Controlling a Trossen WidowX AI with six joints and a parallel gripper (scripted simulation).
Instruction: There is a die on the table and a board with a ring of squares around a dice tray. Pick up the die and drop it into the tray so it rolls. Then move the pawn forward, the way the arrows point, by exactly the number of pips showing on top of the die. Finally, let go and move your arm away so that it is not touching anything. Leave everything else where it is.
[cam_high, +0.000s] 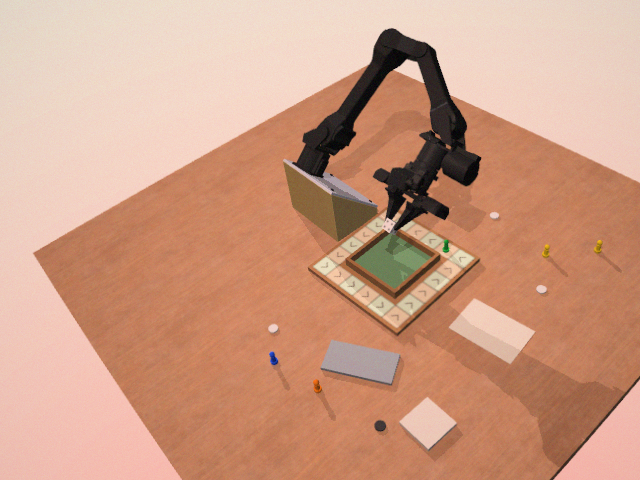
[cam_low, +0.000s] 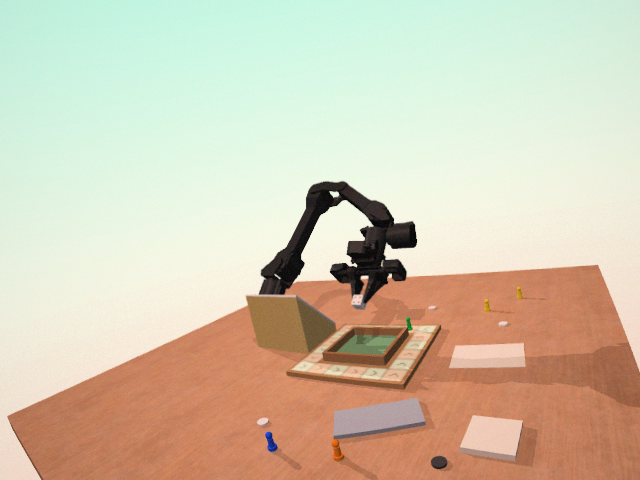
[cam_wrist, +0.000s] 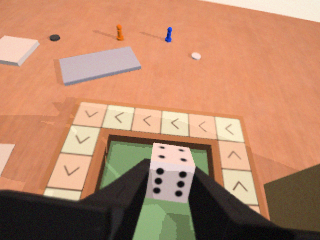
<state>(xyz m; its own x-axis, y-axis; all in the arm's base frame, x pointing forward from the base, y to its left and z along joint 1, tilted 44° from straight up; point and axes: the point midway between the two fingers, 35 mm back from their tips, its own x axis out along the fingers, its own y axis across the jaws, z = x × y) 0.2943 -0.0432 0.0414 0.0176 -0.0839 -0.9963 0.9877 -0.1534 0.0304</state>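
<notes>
gripper (cam_wrist: 170, 187) clamped on die (cam_wrist: 171, 171) | above tray (cam_high: 361, 268) | brown wooden table (cam_high: 155, 268)
</notes>
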